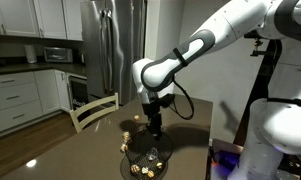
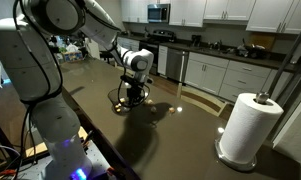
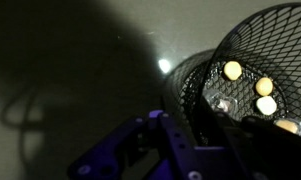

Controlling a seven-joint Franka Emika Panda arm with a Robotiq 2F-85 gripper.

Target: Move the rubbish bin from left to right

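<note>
tool (image 1: 151, 128) over the rubbish bin (image 3: 252, 45), grip unclear; paper towel roll (image 2: 248, 127) well apart.

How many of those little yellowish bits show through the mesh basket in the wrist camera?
4 bits, seen through the basket mesh: one upper left, two stacked close to its right, one lowest near the right edge. The gripper may hide others.

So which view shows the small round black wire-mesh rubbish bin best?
The wrist view: the small round black wire-mesh rubbish bin fills its right side, with mesh and rim clear. In the second exterior view the bin is only a small, dim outline.
</note>
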